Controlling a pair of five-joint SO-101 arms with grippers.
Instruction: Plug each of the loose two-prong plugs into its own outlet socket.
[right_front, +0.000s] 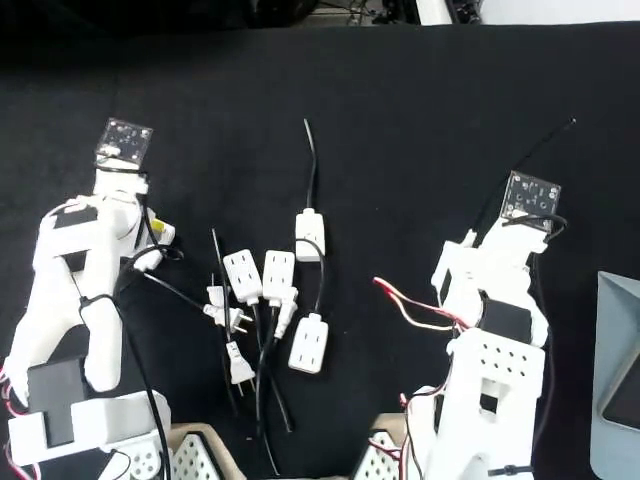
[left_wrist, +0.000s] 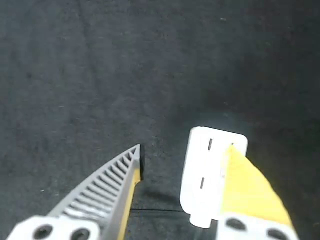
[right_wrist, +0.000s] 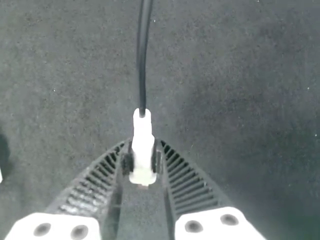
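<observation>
Legible markings: none.
No lettering, number, label or sign can be read on the white outlet sockets (right_front: 277, 272), the loose plugs (right_front: 238, 365), the plug (right_wrist: 142, 150) in the right wrist view, or the black surface (right_front: 420, 120).

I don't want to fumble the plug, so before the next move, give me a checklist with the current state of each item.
1. Right gripper shut on a plug: ok.
2. Plug's black cable leaves the gripper straight, unsnagged: ok.
3. Which way the prongs face: cannot tell, hidden between the fingers.
4. Left gripper open: ok.
5. Socket held by left gripper: not ok; it lies by the yellow finger, slots up, not gripped.
6. Cables of the other plugs mid-table uncrossed: not ok, they overlap.
</observation>
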